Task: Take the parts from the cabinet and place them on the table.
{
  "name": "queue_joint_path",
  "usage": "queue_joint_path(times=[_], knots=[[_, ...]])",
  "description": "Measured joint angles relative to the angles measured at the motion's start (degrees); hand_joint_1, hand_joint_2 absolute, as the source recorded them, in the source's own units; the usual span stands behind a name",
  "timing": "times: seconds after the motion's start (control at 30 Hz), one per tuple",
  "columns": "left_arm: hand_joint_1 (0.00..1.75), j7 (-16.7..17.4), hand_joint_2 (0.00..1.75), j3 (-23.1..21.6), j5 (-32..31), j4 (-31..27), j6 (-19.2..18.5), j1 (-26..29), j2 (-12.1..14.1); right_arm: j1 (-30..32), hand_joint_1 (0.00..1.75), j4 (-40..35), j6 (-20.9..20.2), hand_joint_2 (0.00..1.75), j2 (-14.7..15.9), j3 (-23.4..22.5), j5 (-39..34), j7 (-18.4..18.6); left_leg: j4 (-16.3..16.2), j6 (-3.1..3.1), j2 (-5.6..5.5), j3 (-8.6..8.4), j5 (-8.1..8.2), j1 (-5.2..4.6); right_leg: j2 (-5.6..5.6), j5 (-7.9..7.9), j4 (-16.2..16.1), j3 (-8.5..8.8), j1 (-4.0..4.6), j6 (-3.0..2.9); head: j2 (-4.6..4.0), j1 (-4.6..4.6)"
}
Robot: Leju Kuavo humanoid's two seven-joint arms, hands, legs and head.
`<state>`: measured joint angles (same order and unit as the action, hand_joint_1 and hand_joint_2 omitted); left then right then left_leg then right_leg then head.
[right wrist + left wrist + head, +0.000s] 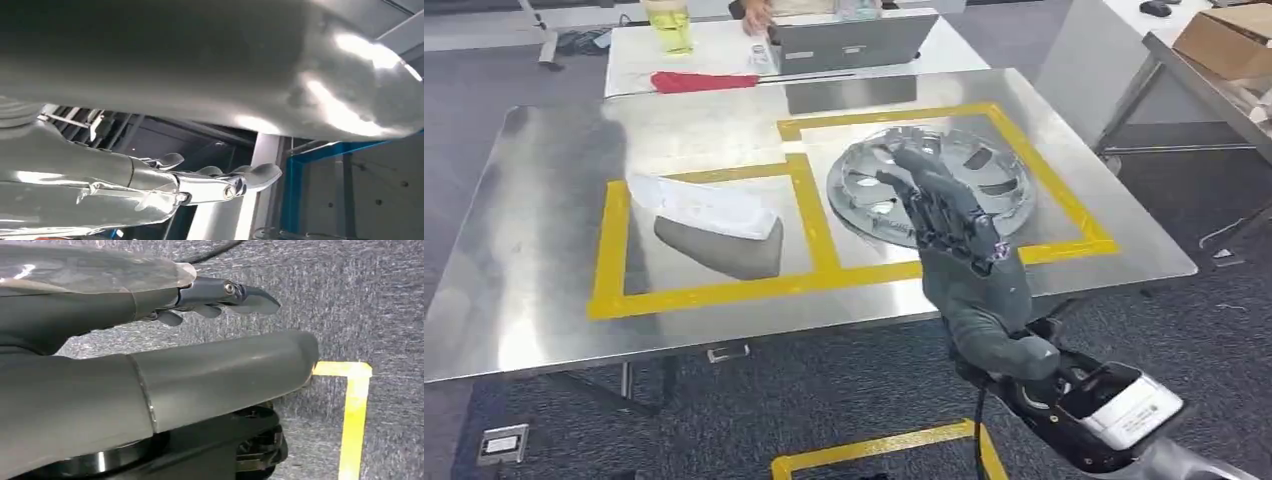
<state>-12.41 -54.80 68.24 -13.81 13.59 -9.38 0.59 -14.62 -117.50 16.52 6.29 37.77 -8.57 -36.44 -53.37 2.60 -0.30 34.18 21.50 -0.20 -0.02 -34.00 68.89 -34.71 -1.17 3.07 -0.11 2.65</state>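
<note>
A silver hubcap lies flat in the right yellow-taped square of the steel table. In the left square sits a grey part with a white top. My right hand is raised in front of the hubcap's near edge, fingers stretched out and close together, holding nothing; it hides part of the hubcap. The right wrist view shows the right hand with nothing in it. My left hand hangs over the carpet, its fingers straight and nothing in its grasp.
Behind the steel table stands a white table with a laptop, a red cloth, a green-yellow cup and a person's hand. A cardboard box rests on a rack at the right. Yellow tape marks the carpet.
</note>
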Motion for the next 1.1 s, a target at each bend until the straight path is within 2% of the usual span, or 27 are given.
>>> queue_joint_path(times=[0.07,0.1,0.13,0.2,0.23,0.27,0.3,0.33,0.4,0.43,0.47,0.5,0.53,0.57,0.6,0.63,0.67,0.73,0.77,0.8,0.83,0.9,0.93,0.97,1.0,1.03,1.1], knots=[[0.00,0.00,0.00,-0.09,-0.04,0.00,0.00,-0.06,-0.11,-0.01,0.00,0.00,-0.07,0.00,0.07,0.04,-0.07,-0.02,-0.29,-0.38,-0.11,-0.01,0.04,0.02,-0.03,5.70,-12.21,6.08,-0.14,-0.17,0.00,0.39],[0.00,0.00,0.00,-0.11,-0.09,0.00,-0.02,-0.13,-0.09,0.01,0.00,0.00,-0.07,0.00,0.11,0.04,-0.07,-0.04,-0.43,-0.74,-0.17,0.03,0.00,-0.04,-0.01,5.57,-15.39,7.32,-0.12,-0.40,0.00,0.48],[0.00,0.00,0.00,-0.15,-0.11,0.00,-0.20,-0.25,-0.11,0.37,0.00,-0.04,-0.07,0.00,0.11,0.07,-0.20,-0.02,-0.29,-1.22,-0.32,-0.04,-0.27,-0.12,0.30,7.10,-14.45,7.20,0.41,-0.82,0.00,0.37],[0.00,-0.02,0.00,-0.35,-0.24,0.00,-0.46,-0.45,-0.09,0.47,0.00,0.00,-0.18,0.00,0.15,0.04,-0.52,-0.09,-0.27,-2.03,-0.31,0.08,-0.83,0.01,0.48,7.00,-14.72,6.72,0.63,-1.39,0.00,0.11],[0.00,0.00,0.00,-0.42,-0.26,0.00,-0.55,-0.47,-0.07,0.73,0.00,0.00,-0.37,0.00,0.15,0.04,-0.57,-0.09,-0.06,-2.49,-0.34,0.15,-1.13,-0.06,0.47,7.37,-14.98,6.60,0.57,-1.86,0.00,0.00],[0.00,0.00,0.00,-0.44,-0.26,0.00,-0.55,-0.53,-0.02,0.89,0.00,0.02,-0.66,0.00,0.15,0.04,-0.57,-0.11,-0.36,-2.83,-0.26,0.51,-0.67,0.05,0.27,8.07,-15.40,6.17,0.01,-2.45,0.00,-0.20],[0.00,0.00,0.00,-0.46,-0.28,0.00,-0.63,-0.61,-0.02,0.99,0.00,0.07,-0.94,0.00,0.15,0.04,-0.59,-0.11,-2.07,-3.04,-0.12,1.48,1.73,0.15,0.24,8.54,-15.41,5.59,0.07,-2.87,0.00,-0.59],[0.00,0.00,0.00,-0.48,-0.24,0.00,-0.81,-0.65,-0.04,1.09,0.00,0.09,-1.16,0.00,0.15,0.04,-0.63,-0.11,-5.78,-3.16,-0.09,3.01,5.20,0.26,0.21,9.01,-15.41,4.93,0.09,-3.38,0.00,-1.25],[0.00,0.00,0.00,-0.57,-0.22,0.00,-0.96,-0.76,-0.07,1.42,0.00,0.26,-1.53,0.00,0.15,0.02,-0.74,-0.20,-16.68,-3.58,-0.09,6.60,11.61,0.45,0.19,10.07,-15.37,3.34,0.27,-3.49,0.00,-1.90],[0.00,0.00,0.00,-0.61,-0.15,0.00,-0.96,-0.78,-0.09,1.54,0.00,0.37,-1.79,0.00,0.15,0.02,-0.74,-0.20,-19.62,-3.68,-0.09,7.11,12.59,0.48,0.19,10.52,-15.35,2.70,0.34,-3.48,0.00,-1.92],[0.00,0.00,0.00,-0.83,-0.15,0.00,-0.96,-0.82,-0.13,1.64,0.00,0.53,-1.92,0.00,0.15,-0.02,-0.68,-0.22,-20.03,-3.69,-0.08,6.23,11.96,0.50,0.18,11.03,-15.33,2.00,0.36,-3.45,0.00,-1.95],[0.00,0.00,0.00,-1.03,-0.15,0.00,-0.96,-0.89,-0.13,1.64,0.00,0.63,-2.06,0.00,0.15,-0.09,-0.68,-0.24,-17.87,-3.65,-0.09,4.14,10.44,0.50,0.19,11.50,-15.28,1.33,0.37,-3.38,0.00,-1.99],[0.00,0.02,0.00,-1.07,-0.15,0.00,-0.96,-1.02,-0.13,1.65,0.00,0.77,-2.14,0.00,0.15,-0.15,-0.68,-0.26,-13.85,-3.50,-0.09,1.13,8.55,0.50,0.24,11.98,-15.25,0.81,0.37,-3.24,0.00,-2.03],[0.00,0.02,0.00,-1.07,-0.15,0.00,-0.92,-1.25,-0.13,1.65,0.00,0.81,-2.19,0.00,0.15,-0.28,-0.70,-0.26,-8.55,-3.25,-0.09,-2.65,7.07,0.48,0.32,12.42,-15.24,0.40,0.37,-3.04,0.00,-2.06],[0.00,0.02,0.00,-1.07,-0.17,0.00,-0.90,-1.54,-0.13,1.63,0.00,0.79,-2.40,0.00,0.15,-0.43,-0.70,-0.28,-3.06,-2.84,-0.09,-6.74,6.69,0.39,0.33,12.85,-15.23,0.17,0.41,-2.78,0.00,-2.10],[0.00,0.02,0.00,-1.09,-0.22,0.00,-0.87,-1.85,-0.09,1.64,0.00,0.79,-2.49,0.00,0.15,-0.46,-0.68,-0.31,1.31,-2.47,-0.11,-9.56,7.58,0.11,0.31,13.14,-15.10,-0.08,0.73,-2.45,0.00,-2.08],[0.00,0.02,0.00,-1.11,-0.24,0.00,-0.87,-1.93,-0.11,1.63,0.00,0.83,-2.51,0.00,0.15,-0.50,-0.68,-0.33,0.91,-2.18,-0.14,-8.98,6.94,-0.03,0.12,13.65,-15.35,0.15,0.62,-2.17,0.00,-1.68],[0.00,0.02,0.00,-1.33,-0.22,0.00,-0.70,-1.92,-0.15,1.57,0.00,0.81,-2.67,0.00,0.15,-0.61,-0.68,-0.37,0.98,-1.65,-0.18,-8.50,6.54,-0.19,0.14,14.53,-15.51,0.05,0.58,-1.50,0.00,-1.80],[0.00,0.07,0.00,-1.38,-0.22,0.00,-0.50,-1.75,-0.35,1.57,0.00,0.87,-2.75,0.00,0.17,-0.74,-0.68,-0.35,1.51,-1.21,0.05,-8.27,5.78,0.52,0.35,14.46,-15.39,-0.33,0.78,-1.17,0.00,-1.64],[0.00,0.09,0.00,-1.38,-0.17,0.00,-0.39,-1.73,-0.35,1.57,0.00,0.90,-2.78,0.00,0.26,-1.05,-0.70,-0.42,1.49,-1.05,0.26,-7.86,5.29,0.46,0.37,12.46,-14.12,-0.94,0.58,-0.91,0.00,-1.71],[0.00,0.11,0.00,-1.38,-0.07,0.00,-0.33,-1.70,-0.41,1.50,0.00,0.92,-2.86,0.00,0.26,-1.16,-0.70,-0.42,1.48,-0.50,0.35,-7.33,4.89,0.45,0.24,9.11,-10.88,-1.99,0.55,-0.76,0.00,-1.27],[0.00,0.11,0.00,-1.38,-0.06,0.00,-0.33,-1.69,-0.42,1.55,0.00,0.96,-3.06,0.00,0.28,-1.22,-0.70,-0.42,1.45,-0.22,0.53,-6.16,3.97,0.38,0.26,2.54,-0.90,-4.73,0.47,-0.36,0.00,-0.79],[0.00,0.11,0.00,-1.38,-0.04,0.00,-0.33,-1.69,-0.46,1.57,0.00,0.98,-3.08,0.00,0.31,-1.25,-0.70,-0.44,1.33,-0.26,0.58,-5.50,3.53,0.35,0.25,1.15,2.98,-5.42,0.43,-0.14,0.00,-0.59],[0.00,0.11,0.00,-1.38,-0.02,0.00,-0.33,-1.65,-0.46,1.58,0.00,1.05,-3.08,0.00,0.39,-1.29,-0.70,-0.42,1.23,-0.37,0.60,-4.92,3.12,0.35,0.25,1.58,4.29,-5.13,0.38,0.01,0.00,-0.46],[0.00,0.11,0.00,-1.38,-0.02,0.00,-0.31,-1.62,-0.46,1.58,0.00,1.11,-3.08,0.00,0.46,-1.31,-0.70,-0.42,1.05,-0.50,0.60,-4.21,2.74,0.35,0.23,3.03,3.60,-3.76,0.25,0.05,0.00,-0.31],[0.00,0.11,0.00,-1.38,0.00,0.00,-0.26,-1.61,-0.46,1.58,0.00,1.14,-3.08,0.00,0.46,-1.33,-0.70,-0.44,0.76,-0.64,0.60,-3.54,2.44,0.36,0.22,5.27,0.02,-1.00,0.05,0.07,0.00,-0.13],[0.00,0.07,0.00,-1.38,0.04,0.00,-0.15,-1.64,-0.46,1.56,0.00,1.14,-3.10,0.00,0.46,-1.33,-0.70,-0.44,0.30,-1.11,0.54,-2.84,1.94,0.35,0.20,7.76,-10.46,6.07,-0.14,-0.08,0.00,0.13]])
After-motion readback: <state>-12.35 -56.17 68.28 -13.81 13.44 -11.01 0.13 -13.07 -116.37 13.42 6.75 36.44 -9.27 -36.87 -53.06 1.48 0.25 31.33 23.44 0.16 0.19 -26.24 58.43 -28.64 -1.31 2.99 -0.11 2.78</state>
